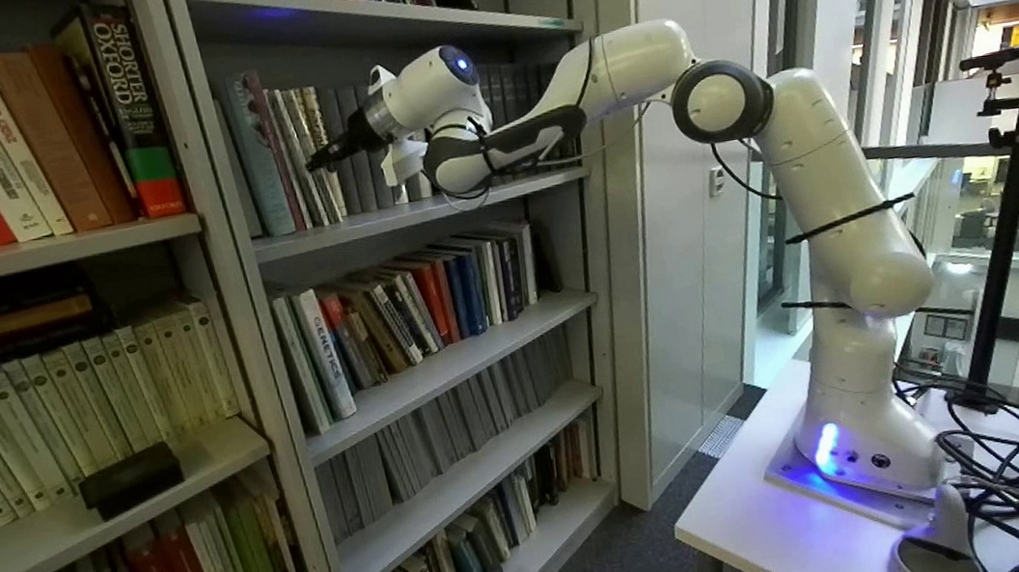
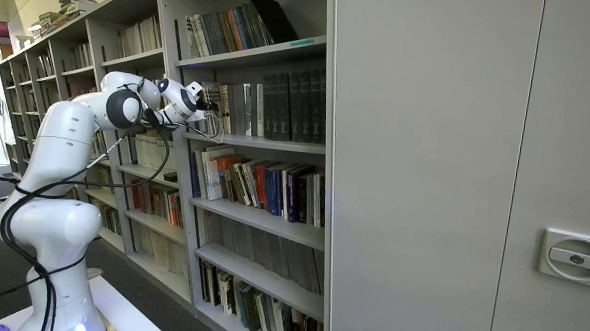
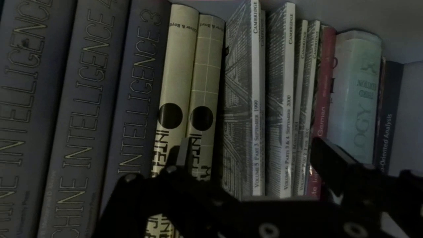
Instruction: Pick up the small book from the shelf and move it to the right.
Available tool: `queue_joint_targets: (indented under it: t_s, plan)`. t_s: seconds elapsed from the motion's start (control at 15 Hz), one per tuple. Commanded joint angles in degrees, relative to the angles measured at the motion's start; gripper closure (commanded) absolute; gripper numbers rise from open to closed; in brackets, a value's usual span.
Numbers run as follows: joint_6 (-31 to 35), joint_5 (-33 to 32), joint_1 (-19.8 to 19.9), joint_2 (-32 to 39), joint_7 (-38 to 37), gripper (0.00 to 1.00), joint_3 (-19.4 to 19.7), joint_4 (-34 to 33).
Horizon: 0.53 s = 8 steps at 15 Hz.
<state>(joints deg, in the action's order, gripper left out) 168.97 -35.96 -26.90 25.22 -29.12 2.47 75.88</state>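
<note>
Shelf (image 2: 260,219) lined with books, jaws apart and empty

The shelf carries upright books on every tier that shows: mixed colours at six o'clock from the working tier, grey runs beneath. At its three o'clock stands a closed cupboard (image 1: 684,284), contents hidden; at its nine, a bookcase (image 1: 218,446) of red, brown and grey-white volumes.

The arm (image 1: 808,142) points its wrist at the working tier; a careless lift could knock the board above.

The wrist view's lettering suggests it is upside down. From its nine o'clock across to three stand grey volumes (image 3: 89,99), cream volumes (image 3: 180,66), thin white-spined volumes (image 3: 288,115) and a red book (image 3: 324,86). Facing the shelf, right should be nine o'clock there, where the grey volumes crowd; a book moved that way may find no gap.

The jaws stand wide, gripping nothing, tips over the cream spines and the red; whether they touch, I cannot tell. Closing from that span could gather several volumes, and pulling could topple neighbours packed so tightly.

The small book (image 3: 256,99) is, I judge, the white-spined one at twelve o'clock from the jaws, midway between their tips and not yet drawn out; near twins make this uncertain. Being thin, it could slip if pinched only by its edge.
</note>
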Motion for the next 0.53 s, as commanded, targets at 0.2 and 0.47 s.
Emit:
queue_joint_targets:
  t_s: [0.2, 0.47]
  plan:
    - [-1.35, -1.56, -2.0, 1.4, -2.78, 0.36, 4.2, -3.53]
    - [-1.32, -1.41, -2.83, 1.56, -3.37, 0.34, 5.46, -3.39]
